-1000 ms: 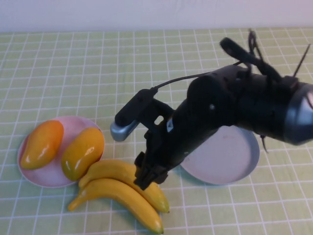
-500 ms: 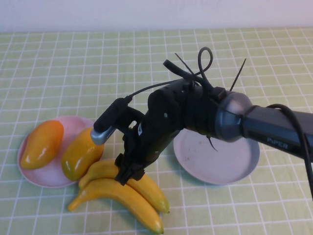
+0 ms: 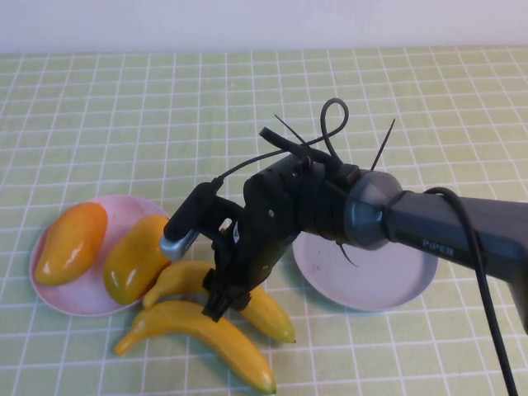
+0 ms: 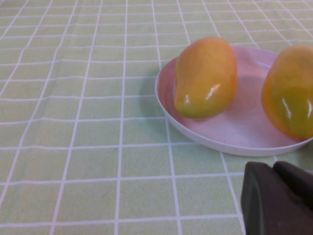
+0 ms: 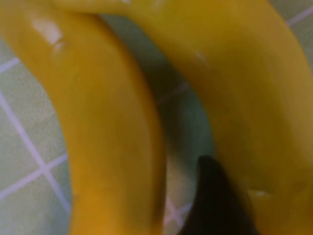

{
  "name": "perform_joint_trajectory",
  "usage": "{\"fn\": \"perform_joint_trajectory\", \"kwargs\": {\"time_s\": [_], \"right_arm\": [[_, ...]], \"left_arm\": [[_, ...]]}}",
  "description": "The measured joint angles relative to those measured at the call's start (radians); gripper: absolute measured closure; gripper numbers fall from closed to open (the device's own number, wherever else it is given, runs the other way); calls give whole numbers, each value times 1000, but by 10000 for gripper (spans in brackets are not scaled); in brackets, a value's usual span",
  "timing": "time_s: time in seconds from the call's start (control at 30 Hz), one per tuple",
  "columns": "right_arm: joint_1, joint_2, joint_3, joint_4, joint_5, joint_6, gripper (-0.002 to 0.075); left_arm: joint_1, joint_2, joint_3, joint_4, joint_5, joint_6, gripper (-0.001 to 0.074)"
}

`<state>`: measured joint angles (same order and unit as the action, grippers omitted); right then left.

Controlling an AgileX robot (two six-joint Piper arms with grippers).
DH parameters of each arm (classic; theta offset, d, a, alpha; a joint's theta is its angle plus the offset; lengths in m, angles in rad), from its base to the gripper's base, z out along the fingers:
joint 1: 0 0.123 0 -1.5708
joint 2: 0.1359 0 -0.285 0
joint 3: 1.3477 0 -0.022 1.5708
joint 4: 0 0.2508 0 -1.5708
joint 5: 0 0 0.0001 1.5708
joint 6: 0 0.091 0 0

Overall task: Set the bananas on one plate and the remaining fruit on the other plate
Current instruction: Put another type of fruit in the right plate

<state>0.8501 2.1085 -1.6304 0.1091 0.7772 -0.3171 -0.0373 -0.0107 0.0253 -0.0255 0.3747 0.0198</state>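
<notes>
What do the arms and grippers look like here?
Right arm: dark grey tube with pale "PIPER" lettering, glossy black wrist, silver-capped camera, looped black cables, loose zip-tie ends. Right gripper: black, over the bananas. Left gripper: matte black, rounded, near the pink plate.

On the desk, 2 mangoes lie side by side on the left plate. The 2 bananas lie just right of and in front of it, with the right claw over them. The other plate sits to their right. The left claw is near the mango plate.
</notes>
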Motion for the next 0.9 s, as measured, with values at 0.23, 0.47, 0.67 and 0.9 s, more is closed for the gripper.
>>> {"fn": "perform_joint_trajectory", "kwargs": {"time_s": [0.23,0.47,0.67,0.9], "right_arm": [[0,1,0,-2,0,0,409],[-2,-93,0,-51,28,82,409],[-94,-241,59,-229,37,446,409],[-292,-284,144,-289,121,633,409]], "left_arm": [[0,0,0,0,0,0,735],[0,0,0,0,0,0,735],[0,0,0,0,0,0,735],[0,0,0,0,0,0,735]]}}
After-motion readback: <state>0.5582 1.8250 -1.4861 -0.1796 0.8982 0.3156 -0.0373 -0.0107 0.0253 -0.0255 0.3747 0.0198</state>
